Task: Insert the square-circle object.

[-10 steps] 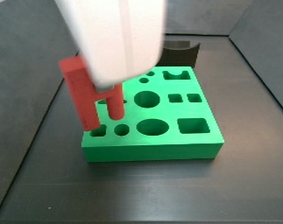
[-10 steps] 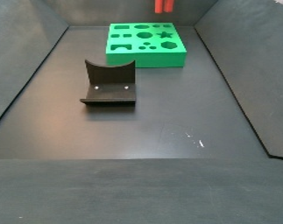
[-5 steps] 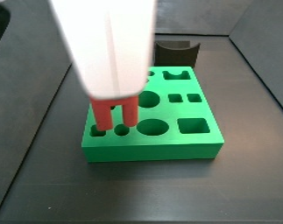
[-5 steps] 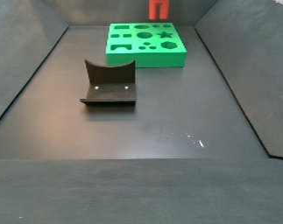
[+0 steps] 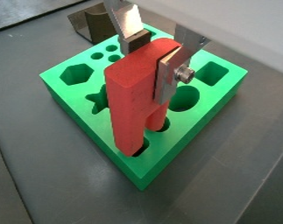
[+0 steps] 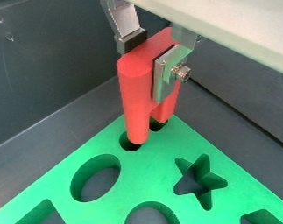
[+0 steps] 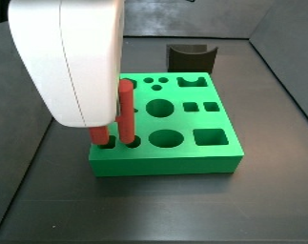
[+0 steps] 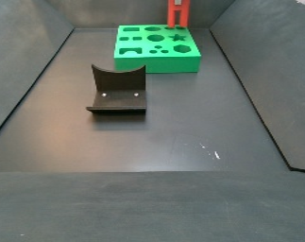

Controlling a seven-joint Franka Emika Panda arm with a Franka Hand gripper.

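My claw (image 5: 159, 54) is clamped on the square-circle object (image 5: 138, 96), one silver finger (image 5: 171, 72) flat against its near face and the other on the far side, gripping its upper part. The piece hangs straight below the claw with its long axis upright, and that is what the next move depends on: the pegs point down at the green block (image 5: 79, 92) and their tips are already at the mouths of two holes near one corner of it. In a wrist view the rounded peg (image 6: 134, 96) has its end just above the round hole (image 6: 131, 143); the second peg sits behind it and I cannot tell how near it is to its hole. In a side view the red piece (image 7: 123, 116) stands at the corner of the green block (image 7: 182, 157) nearest the camera, its whole length above the block's top face, so I judge the insertion not yet begun. What remains looks like a straight push down along the pegs, with no tilt, or the square peg may bind on its edges. The green block lies flat on the dark worktop (image 7: 156, 205), which looks smooth, so a sideways shove could slide it. There is room enough: the fixture (image 8: 117, 91), a dark grey curved block (image 7: 191, 55), sits a short way beyond the green block's far edge, clear of my path.
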